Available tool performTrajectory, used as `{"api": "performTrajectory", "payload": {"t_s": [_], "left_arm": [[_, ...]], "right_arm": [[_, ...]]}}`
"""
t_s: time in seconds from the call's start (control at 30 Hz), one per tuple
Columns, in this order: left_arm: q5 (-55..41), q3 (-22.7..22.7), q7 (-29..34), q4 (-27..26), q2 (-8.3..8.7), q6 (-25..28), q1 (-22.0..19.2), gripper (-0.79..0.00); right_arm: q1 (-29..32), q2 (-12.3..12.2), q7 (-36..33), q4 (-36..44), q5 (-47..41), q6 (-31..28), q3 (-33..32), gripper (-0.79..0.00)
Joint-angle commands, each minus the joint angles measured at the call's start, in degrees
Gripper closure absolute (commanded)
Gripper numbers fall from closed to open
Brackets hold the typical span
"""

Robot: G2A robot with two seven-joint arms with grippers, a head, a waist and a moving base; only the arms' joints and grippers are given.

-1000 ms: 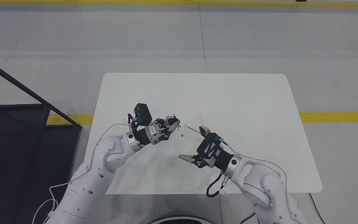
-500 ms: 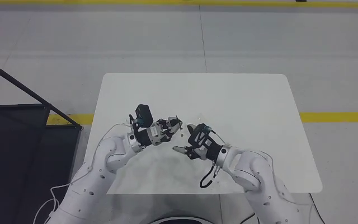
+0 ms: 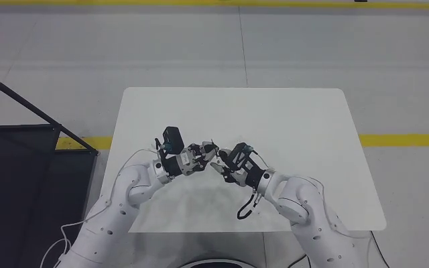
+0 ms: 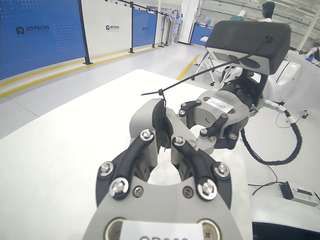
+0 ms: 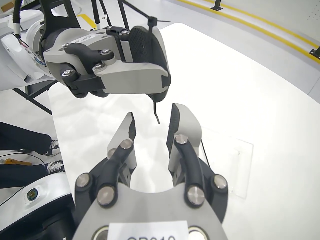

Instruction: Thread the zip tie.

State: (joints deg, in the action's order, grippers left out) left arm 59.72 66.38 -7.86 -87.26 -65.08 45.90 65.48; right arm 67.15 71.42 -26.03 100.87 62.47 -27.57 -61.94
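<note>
Table [image 3: 301, 120]: white top across the middle of the top view; the two arms meet above it, just left of the frame's centre

Left gripper [image 4: 163, 116]: clenched on the zip tie, with the black pads pressed together on the strap and held up off the table

Right gripper [image 5: 152, 123]: closing, with fingers part open and nothing between the pads; in the top view it sits just beside the left gripper, tip to tip

Clear sheet [image 5: 225, 156]: lies flat on the table near the right gripper

Zip tie [image 5: 152, 22]: thin black strap held in the air by the left gripper; its small square head [image 4: 160, 92] stands just past the left fingertips; a long length trails away on one side of the head and a short stub sticks out on the other; I cannot tell whether that length already passes through the head

Handling: it looks very light, narrow, springy and slick, so it is likely to bend and flick rather than hold a line; it is not fragile

Where to hold: probably on the flat faces of the strap close to the tip, with the pads square across it, so little is left to whip about

Free end [image 5: 156, 115]: a short tail comes out below the left pads and hangs in the gap between the right gripper's open fingers, touching neither
</note>
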Motion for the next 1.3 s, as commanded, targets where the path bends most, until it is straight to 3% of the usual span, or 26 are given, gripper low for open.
{"api": "performTrajectory", "payload": {"t_s": [0.0, 0.23, 0.57, 0.6, 0.63, 0.67, 0.77, 0.93, 1.27], "left_arm": [[0.0, 0.0, 0.0, 0.0, -0.01, 0.0, 0.0, 0.000], [0.1, 0.0, 0.2, 0.0, -0.05, 0.1, 0.0, 0.000], [-0.1, 0.0, 0.5, 0.1, -0.13, 0.0, -0.1, 0.000], [-0.2, 0.1, 0.5, 0.1, -0.14, -0.1, -0.1, -0.222], [-0.3, 0.0, 0.6, 0.1, -0.16, -0.1, -0.1, -0.348], [-0.4, 0.0, 0.7, 0.1, -0.16, -0.1, -0.1, -0.391], [-0.6, 0.1, 1.0, 0.2, -0.18, -0.1, -0.2, -0.650], [-0.9, 0.1, 1.5, 0.3, -0.19, 0.0, -0.2, -0.662], [-0.8, 1.0, 1.2, 1.3, -0.07, 0.4, 0.1, -0.594]], "right_arm": [[0.0, 0.0, 0.2, 0.0, -0.1, 0.0, 0.0, -0.274], [0.0, -0.1, 0.6, 0.0, -0.4, -0.4, -0.1, 0.000], [-0.3, -0.3, 0.4, -0.3, -0.8, -0.8, 0.1, 0.000], [-0.3, -0.3, 0.4, -0.3, -0.8, -0.8, 0.1, 0.000], [-0.3, -0.3, 0.5, -0.3, -1.0, -0.9, 0.0, 0.000], [-0.3, -0.3, 0.6, -0.3, -1.2, -0.9, -0.1, 0.000], [0.0, -0.4, 0.4, -0.6, -2.3, -0.2, -0.5, 0.000], [-0.1, -0.4, -0.1, -0.7, -4.0, 0.1, -0.9, 0.000], [0.1, -0.7, -0.1, -1.4, -8.5, -1.4, -1.8, 0.000]]}}
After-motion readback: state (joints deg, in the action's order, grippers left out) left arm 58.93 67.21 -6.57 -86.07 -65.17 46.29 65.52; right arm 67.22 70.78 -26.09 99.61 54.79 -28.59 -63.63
